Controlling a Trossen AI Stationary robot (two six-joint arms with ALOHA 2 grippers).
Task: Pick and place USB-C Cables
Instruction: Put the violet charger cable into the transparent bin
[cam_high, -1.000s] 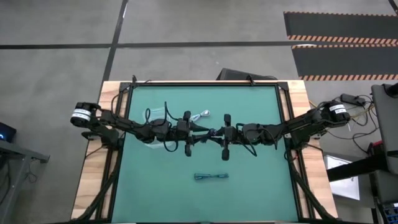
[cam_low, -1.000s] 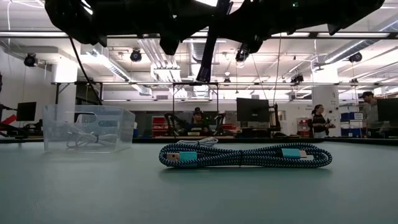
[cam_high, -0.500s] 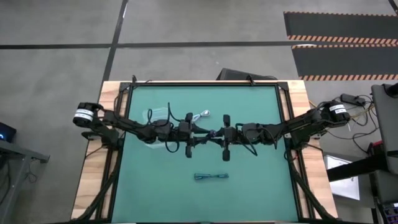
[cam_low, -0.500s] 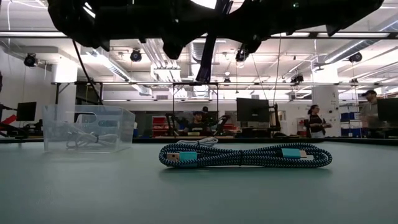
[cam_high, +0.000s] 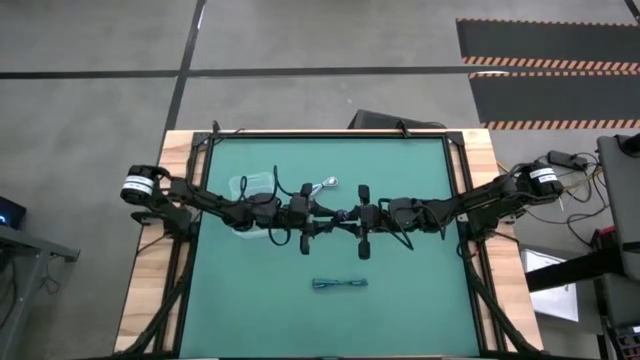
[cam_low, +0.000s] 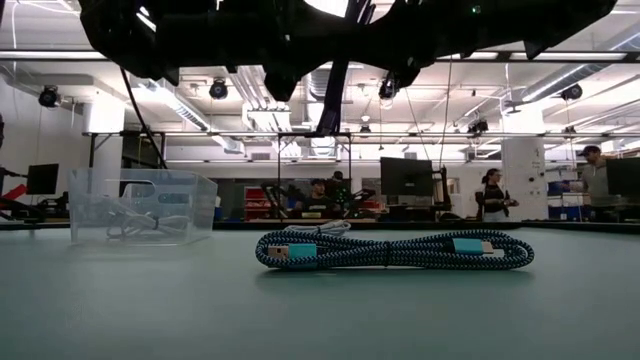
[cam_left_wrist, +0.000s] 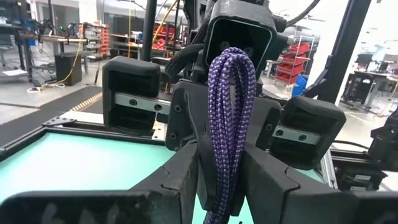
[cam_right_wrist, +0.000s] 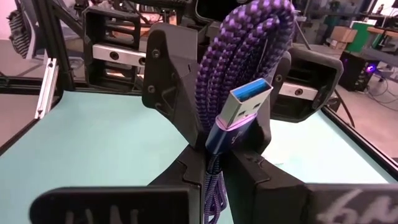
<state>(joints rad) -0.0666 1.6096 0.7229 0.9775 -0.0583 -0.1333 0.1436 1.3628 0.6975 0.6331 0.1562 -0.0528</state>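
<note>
Both arms are reaching toward the middle of the high view, meeting nose to nose above the green surface (cam_high: 400, 300). The right gripper (cam_high: 348, 216) is clamping 1 purple braided cable (cam_left_wrist: 229, 118), and the left gripper's jaws are around it, still partly open. A clear bin (cam_low: 140, 207) at left in the low view is holding pale coiled cables (cam_low: 135, 225). A teal-tipped dark cable (cam_low: 390, 250) is lying mid-frame, a white cable (cam_high: 323, 185) behind it.
</note>
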